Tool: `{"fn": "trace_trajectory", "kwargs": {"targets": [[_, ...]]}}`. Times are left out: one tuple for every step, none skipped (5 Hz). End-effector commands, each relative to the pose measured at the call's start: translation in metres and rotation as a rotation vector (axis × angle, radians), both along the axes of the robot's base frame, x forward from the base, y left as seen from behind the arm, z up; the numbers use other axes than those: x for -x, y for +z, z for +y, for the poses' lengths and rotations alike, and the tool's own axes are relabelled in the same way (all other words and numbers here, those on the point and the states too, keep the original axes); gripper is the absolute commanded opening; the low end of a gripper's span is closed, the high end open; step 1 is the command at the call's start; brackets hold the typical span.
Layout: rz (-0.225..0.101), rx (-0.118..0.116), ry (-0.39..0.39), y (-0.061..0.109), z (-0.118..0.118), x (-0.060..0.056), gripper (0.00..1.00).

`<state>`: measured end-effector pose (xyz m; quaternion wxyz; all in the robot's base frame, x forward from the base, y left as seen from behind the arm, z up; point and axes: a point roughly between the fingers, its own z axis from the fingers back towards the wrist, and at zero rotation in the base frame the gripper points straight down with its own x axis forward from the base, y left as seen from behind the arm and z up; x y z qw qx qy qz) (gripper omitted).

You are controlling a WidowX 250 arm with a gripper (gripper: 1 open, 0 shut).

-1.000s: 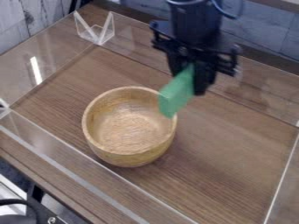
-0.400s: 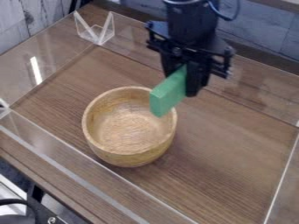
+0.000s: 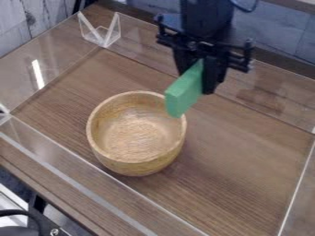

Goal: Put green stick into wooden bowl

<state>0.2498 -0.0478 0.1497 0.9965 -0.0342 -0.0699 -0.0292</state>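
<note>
A: Holding item one, the green stick (image 3: 185, 90): the tool (image 3: 204, 77) is clamped narrow on its upper end. The bar hangs tilted, lower end toward the left, in the air over the right rim of item two.

B: Item two?

A: The wooden bowl (image 3: 136, 132), light tan, round, hollow empty. It sits on the bench (image 3: 240, 175) near the middle, inside a clear-walled enclosure (image 3: 50, 60).

B: Change since the last entry?

A: A second ago the stick hung lower, its bottom end dipping toward the bowl's right wall. Now it sits a little higher in the frame and slightly further right; the bowl has not shifted. Whether the lower tip clears the rim or only appears to from this angle, I cannot say for sure; the view is from above and blurred.

B: Meaning for the task?

A: Grip looks secure, transport stage. I judge the stick is not yet placed: it is beside the hollow rather than over its centre. The next move would call for carrying it left over the hollow, lowering, then releasing. Risk: the long bar catching on the thick rim and tipping out.
</note>
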Motion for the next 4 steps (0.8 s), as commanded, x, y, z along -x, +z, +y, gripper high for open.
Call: {"fn": "trace_trajectory", "kwargs": {"targets": [[-0.059,0.004,0.040,0.0172,0.0000,0.0037,0.00],[-0.058,0.002,0.083,0.0188,0.0051,0.0137,0.00],[-0.056,0.001,0.064,0.0145,0.0056,0.0129,0.00],[-0.053,0.000,0.044,0.0102,0.0047,0.0111,0.00]]}}
